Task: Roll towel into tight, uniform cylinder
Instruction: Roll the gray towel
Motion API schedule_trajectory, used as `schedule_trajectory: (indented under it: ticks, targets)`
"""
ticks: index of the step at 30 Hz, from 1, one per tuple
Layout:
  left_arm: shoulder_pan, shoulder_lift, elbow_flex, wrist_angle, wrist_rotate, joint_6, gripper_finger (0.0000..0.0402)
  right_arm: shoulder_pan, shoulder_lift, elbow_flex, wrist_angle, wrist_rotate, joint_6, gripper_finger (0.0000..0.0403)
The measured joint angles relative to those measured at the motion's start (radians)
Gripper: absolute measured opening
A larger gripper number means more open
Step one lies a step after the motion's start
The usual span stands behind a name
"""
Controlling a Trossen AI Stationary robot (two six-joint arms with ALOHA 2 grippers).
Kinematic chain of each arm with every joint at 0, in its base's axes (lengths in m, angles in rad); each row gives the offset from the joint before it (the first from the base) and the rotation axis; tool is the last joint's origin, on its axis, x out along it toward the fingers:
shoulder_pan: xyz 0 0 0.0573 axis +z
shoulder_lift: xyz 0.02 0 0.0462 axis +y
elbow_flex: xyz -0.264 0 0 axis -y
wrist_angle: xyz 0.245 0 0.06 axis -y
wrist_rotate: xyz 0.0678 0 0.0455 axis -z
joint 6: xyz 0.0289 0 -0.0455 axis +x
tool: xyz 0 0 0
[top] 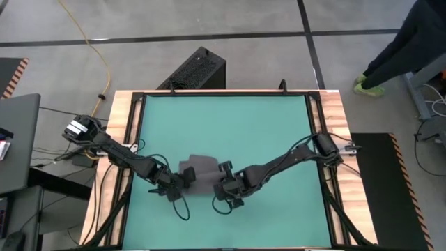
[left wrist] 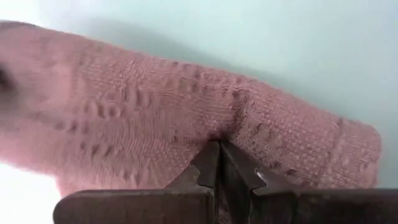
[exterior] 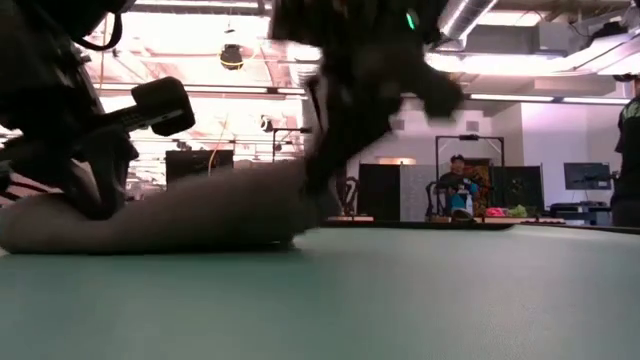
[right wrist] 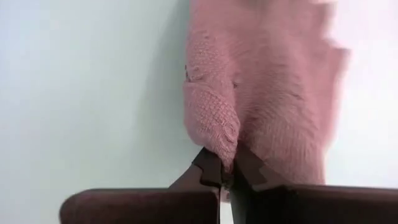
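The dark grey towel [top: 202, 169] lies bunched on the teal mat [top: 223, 125], near the mat's middle. In the low view it is a low, rounded heap [exterior: 170, 220] resting on the mat. My left gripper [top: 178, 183] is shut on the towel's left end. My right gripper [top: 224, 184] is shut on its right end. In both wrist views the towel looks pinkish, in the left wrist view [left wrist: 155, 118] and in the right wrist view [right wrist: 261, 93]. No white tag shows. My left gripper pinches the towel's near left part [left wrist: 217, 134] between its two fingertips, which come low from the table's left and near side. The cloth puckers where they meet. The towel rests on the mat. How many layers it holds, I cannot tell. My right gripper pinches a rounded fold at the towel's near right edge [right wrist: 225, 144] between its two fingertips, which come low from the table's right and near side. The fold bulges just ahead of the fingertips. The rest of the towel lies on the mat.
The mat lies in a wooden-edged table frame [top: 125, 139]. A black box [top: 196, 70] stands on the floor beyond the far edge. One person [top: 404, 49] stands at the far right, another sits far behind the table [exterior: 458, 185]. Bare mat lies beyond the towel.
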Motion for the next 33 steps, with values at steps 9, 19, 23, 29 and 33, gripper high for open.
schedule_trajectory:
  ticks: [9, 19, 23, 29, 33]
  targets:
    - [0.001, 0.003, 0.002, 0.027, 0.144, -0.107, 0.0, -0.12, -0.121, 0.03, -0.067, -0.278, 0.222, 0.0022]
    - [0.001, 0.003, -0.001, 0.068, 0.226, -0.142, 0.0, -0.262, -0.076, 0.03, -0.051, -0.517, 0.224, 0.0022]
    - [0.001, 0.003, -0.001, 0.068, 0.243, -0.145, 0.0, -0.305, -0.072, 0.028, 0.011, -0.566, 0.205, 0.0022]
    - [0.001, 0.003, -0.002, 0.112, 0.269, -0.145, 0.0, -0.381, -0.063, 0.027, 0.093, -0.668, 0.217, 0.0022]
    - [0.001, 0.003, -0.002, 0.131, 0.279, -0.141, 0.0, -0.419, -0.055, 0.028, 0.113, -0.692, 0.226, 0.0022]
